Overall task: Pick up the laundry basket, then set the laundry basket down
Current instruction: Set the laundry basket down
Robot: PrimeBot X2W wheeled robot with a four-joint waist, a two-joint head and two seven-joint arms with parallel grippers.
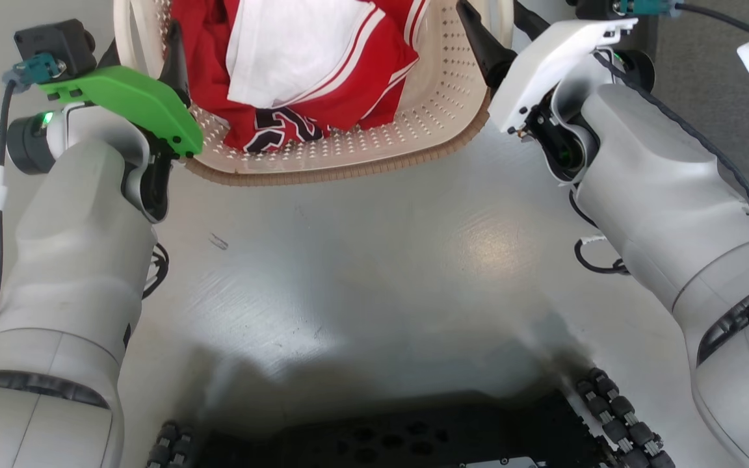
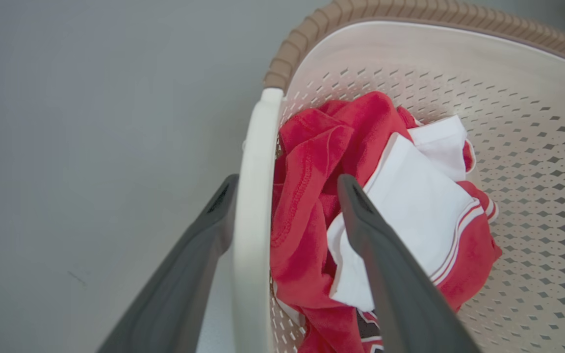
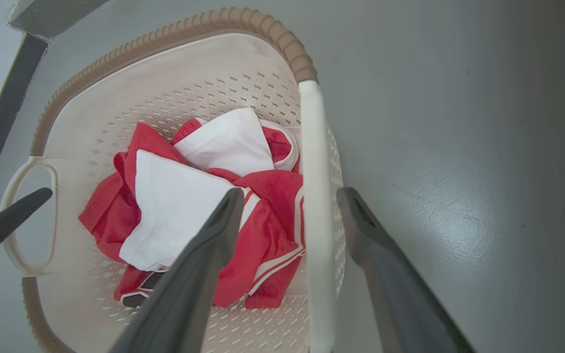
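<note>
Two grippers flank the laundry basket (image 1: 348, 170) in the head view. It sits on the grey floor (image 1: 374, 260) at the far centre, with red and white clothing (image 1: 309, 58) piled inside. The left gripper (image 1: 173, 58) stands at its left side and the right gripper (image 1: 495, 19) at its right.

In the left wrist view we find the left gripper (image 2: 287, 181) spread wide astride the left handle (image 2: 253, 220). One finger is outside, just beside the handle, and the other is inside over the clothing, so it pinches nothing.

In the right wrist view the right gripper (image 3: 290, 193) is likewise spread. The right handle (image 3: 314, 196) lies between its fingers, ungripped.
</note>
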